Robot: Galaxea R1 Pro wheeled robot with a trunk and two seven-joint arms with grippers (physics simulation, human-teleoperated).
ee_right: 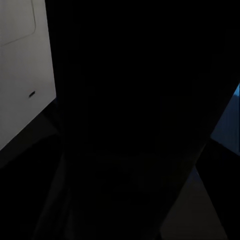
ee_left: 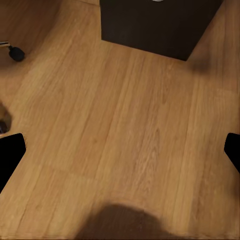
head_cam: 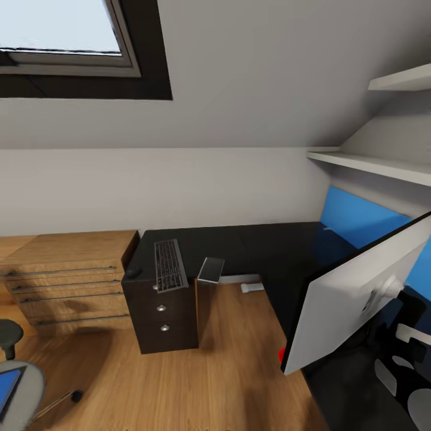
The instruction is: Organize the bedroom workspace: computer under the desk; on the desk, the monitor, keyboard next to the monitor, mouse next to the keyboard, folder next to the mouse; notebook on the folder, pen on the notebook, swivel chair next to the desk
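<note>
The monitor [head_cam: 353, 293] tilts over my desk [head_cam: 263, 245], its pale back bearing no readable writing. My left pincer [ee_left: 120, 150] gapes over wooden floor [ee_left: 125, 125]; whether my right pincer is clamped or apart, I cannot tell.

— What do you have on the tabletop [head_cam: 263, 245]?
— On its left end, over the dark drawer unit [head_cam: 160, 317], your keyboard [head_cam: 170, 264] lies with the mouse [head_cam: 133, 272] just left of it. The monitor [head_cam: 353, 299] stands tilted at the right.
— And the floor [head_cam: 221, 371]?
— Bare wood; the swivel chair [head_cam: 18, 383] sits at the left.
</note>
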